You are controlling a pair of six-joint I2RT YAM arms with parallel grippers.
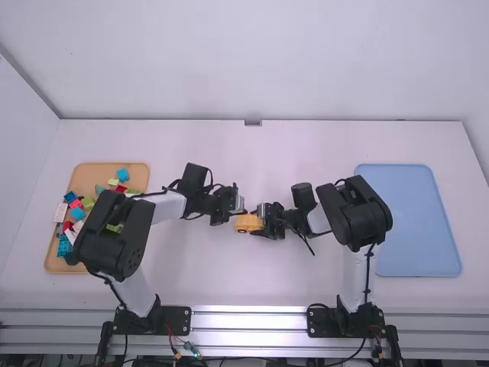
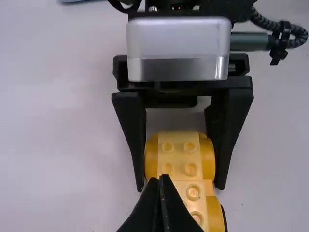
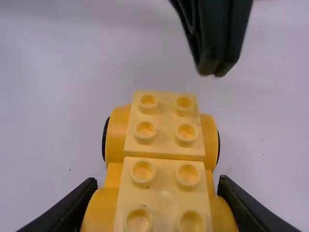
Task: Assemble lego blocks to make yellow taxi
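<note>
My left gripper [image 1: 238, 212] is at the left side of the yellow taxi base [image 1: 246, 223], near the table's middle. In the left wrist view my left gripper [image 2: 161, 179] has its two fingers pressed together, with nothing between them, over the yellow base [image 2: 179, 153]. My right gripper [image 1: 262, 222] holds the base from the right. In the right wrist view my right gripper [image 3: 157, 193] is shut on the base's near end. Two light yellow studded blocks [image 3: 164, 123] sit end to end on top, between rounded wheel arches.
A wooden tray [image 1: 137, 172] with several coloured bricks lies at the left, partly under the left arm. A blue tray [image 1: 416, 222] lies at the right, beside the right arm.
</note>
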